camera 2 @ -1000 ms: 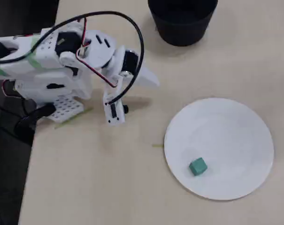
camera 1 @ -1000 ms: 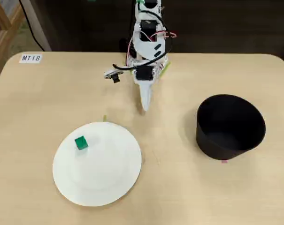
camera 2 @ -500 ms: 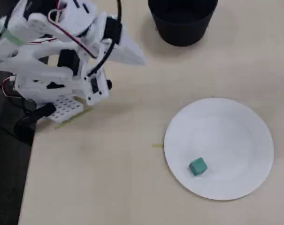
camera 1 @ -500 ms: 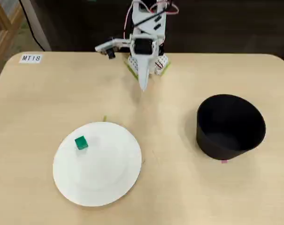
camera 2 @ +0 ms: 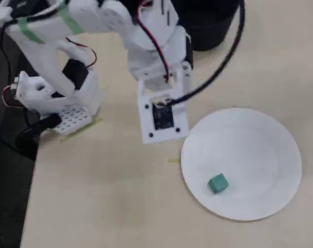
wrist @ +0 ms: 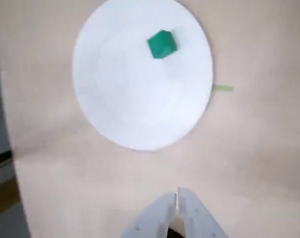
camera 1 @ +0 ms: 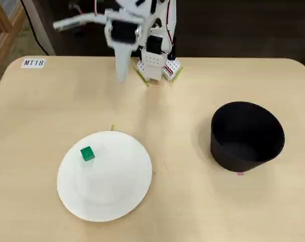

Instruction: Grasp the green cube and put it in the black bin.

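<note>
One green cube point(camera 1: 86, 154) on plate point(camera 1: 117, 201); pincer point(wrist: 177, 191) seemingly closed.

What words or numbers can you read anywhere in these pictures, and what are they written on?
"MT18": on a small white label stuck to the far left corner of the table in a fixed view.
No other text is readable: the plate, the green cube, the black bin and the arm carry no legible writing in any view.
</note>
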Robot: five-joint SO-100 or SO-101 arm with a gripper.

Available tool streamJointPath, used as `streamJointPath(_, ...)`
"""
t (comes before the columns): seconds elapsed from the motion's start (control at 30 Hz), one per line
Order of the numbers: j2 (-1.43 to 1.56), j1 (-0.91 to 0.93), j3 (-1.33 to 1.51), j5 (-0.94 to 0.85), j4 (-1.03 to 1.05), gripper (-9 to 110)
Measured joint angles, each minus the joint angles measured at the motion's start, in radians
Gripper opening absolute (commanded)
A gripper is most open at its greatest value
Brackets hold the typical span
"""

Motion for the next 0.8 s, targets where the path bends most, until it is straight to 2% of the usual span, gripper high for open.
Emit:
streamJointPath(0.23,-0.16,0.051,0.006,-0.029,-0.06,0)
streamJointPath(0.33,-0.14,0.089,0.083,0.121,-0.161,0)
streamJointPath(0.53,-0.132,0.043,0.164,0.551,-0.367,0)
streamJointPath(0.8,-0.259,0.014,0.164,0.862,-0.462,0)
